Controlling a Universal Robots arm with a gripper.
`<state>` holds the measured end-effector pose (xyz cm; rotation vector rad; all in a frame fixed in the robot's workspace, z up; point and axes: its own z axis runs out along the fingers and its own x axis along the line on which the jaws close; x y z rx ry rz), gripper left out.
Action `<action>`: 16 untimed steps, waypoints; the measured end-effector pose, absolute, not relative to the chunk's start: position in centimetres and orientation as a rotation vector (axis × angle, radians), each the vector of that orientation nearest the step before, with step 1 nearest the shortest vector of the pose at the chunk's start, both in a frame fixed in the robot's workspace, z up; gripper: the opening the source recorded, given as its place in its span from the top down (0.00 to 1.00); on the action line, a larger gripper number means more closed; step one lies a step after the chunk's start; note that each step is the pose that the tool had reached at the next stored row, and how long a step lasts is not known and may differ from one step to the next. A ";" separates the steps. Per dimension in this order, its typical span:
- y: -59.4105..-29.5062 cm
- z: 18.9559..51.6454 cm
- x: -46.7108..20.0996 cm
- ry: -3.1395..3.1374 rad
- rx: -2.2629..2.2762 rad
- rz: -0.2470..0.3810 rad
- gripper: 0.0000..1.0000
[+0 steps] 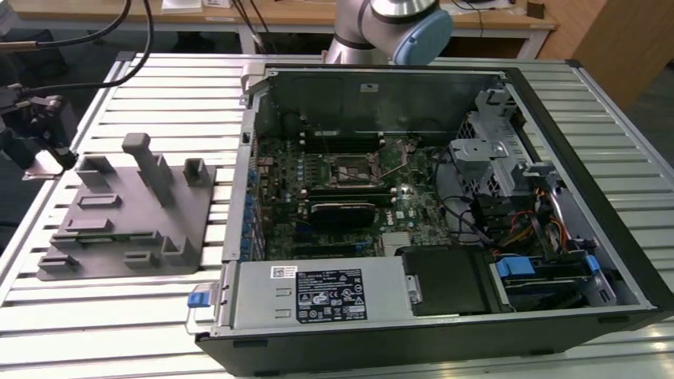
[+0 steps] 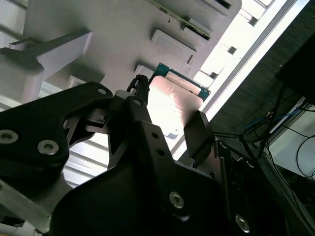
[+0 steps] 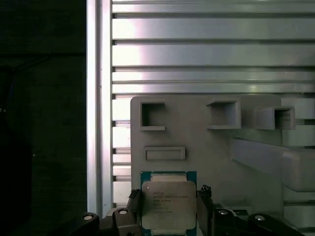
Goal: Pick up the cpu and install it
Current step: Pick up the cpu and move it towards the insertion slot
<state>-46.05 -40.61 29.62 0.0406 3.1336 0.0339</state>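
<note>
Gripping the cpu [image 3: 168, 209] by opposite edges, the gripper [image 3: 168, 199] holds it near the grey tray [image 3: 197, 147]; its printed lettering is illegible.

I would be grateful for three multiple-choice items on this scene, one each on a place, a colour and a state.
1. Relative to the tray, the cpu is: A held in the air near it; B beside it on the slatted table; C leaning on its tallest block.
2. The tray is: A red; B grey; C yellow.
3. The computer case is: A shut by a side panel; B open, motherboard exposed; C standing upright.
Key: 1 A, the exterior view shows it held up near the tray; 2 B, it is grey in the exterior view; 3 B, the board shows inside.
</note>
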 end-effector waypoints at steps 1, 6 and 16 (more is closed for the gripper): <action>-40.6 29.9 -46.0 3.134 0.041 0.034 0.47; -40.6 31.0 -46.0 3.134 0.041 0.034 0.47; -40.6 32.8 -46.0 3.134 0.040 0.034 0.47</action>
